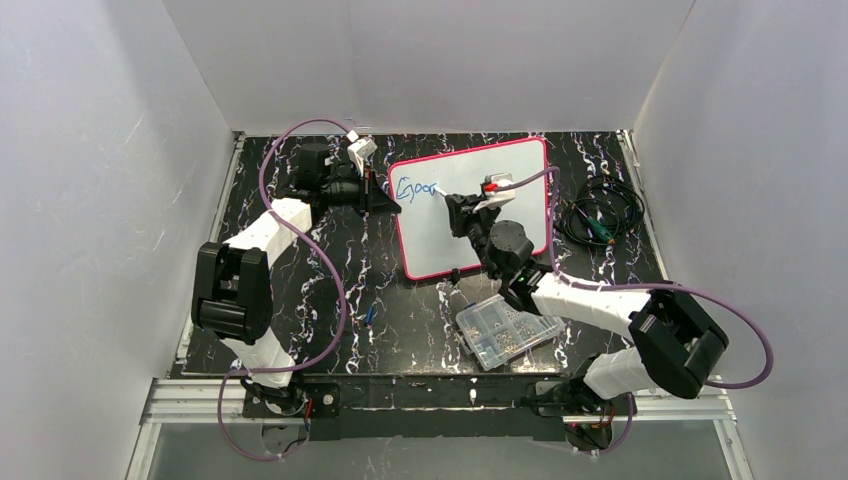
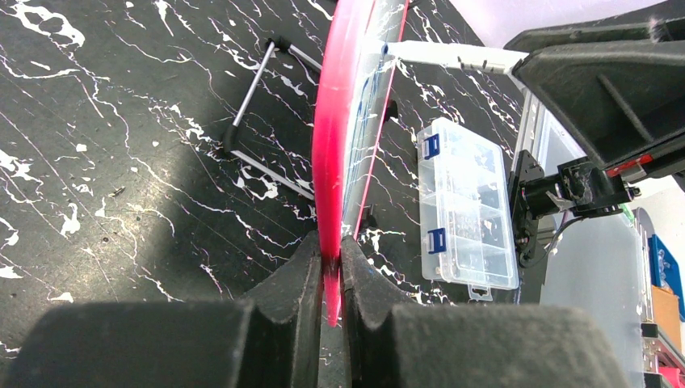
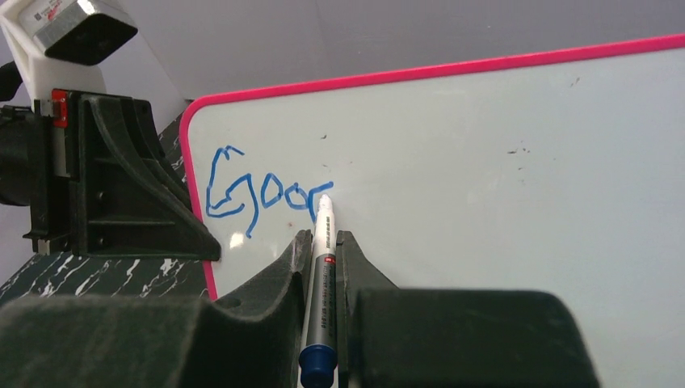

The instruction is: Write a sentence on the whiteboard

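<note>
Plain white walls [image 1: 430,60] closed in three sides. The tabletop [image 1: 415,325] was black, marbled with white veins, and evenly lit with soft shadows. A silver metal rail [image 1: 190,400] ran along its near edge.

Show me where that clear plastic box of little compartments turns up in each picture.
Top external: the clear box lies on the table, just nearer than the whiteboard.
Left wrist: the clear box is right of centre, past the whiteboard's edge.
Right wrist: not in it.
Shared landmark: the whiteboard's pink frame, in all three.
</note>
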Controlling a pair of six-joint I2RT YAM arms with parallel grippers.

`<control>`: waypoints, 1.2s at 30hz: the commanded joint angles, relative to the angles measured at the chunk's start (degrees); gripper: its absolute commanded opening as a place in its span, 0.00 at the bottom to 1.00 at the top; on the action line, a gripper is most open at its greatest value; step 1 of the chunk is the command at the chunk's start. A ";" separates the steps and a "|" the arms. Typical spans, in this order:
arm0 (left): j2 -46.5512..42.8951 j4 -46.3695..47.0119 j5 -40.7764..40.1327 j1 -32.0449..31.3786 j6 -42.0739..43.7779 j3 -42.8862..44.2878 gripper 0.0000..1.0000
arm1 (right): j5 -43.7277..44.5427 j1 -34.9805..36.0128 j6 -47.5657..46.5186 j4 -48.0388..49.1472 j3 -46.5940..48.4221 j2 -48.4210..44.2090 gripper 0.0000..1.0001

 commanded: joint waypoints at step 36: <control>-4.16 0.36 2.03 -0.21 0.82 0.12 0.00 | 0.41 -1.36 1.11 1.85 -0.27 0.33 0.01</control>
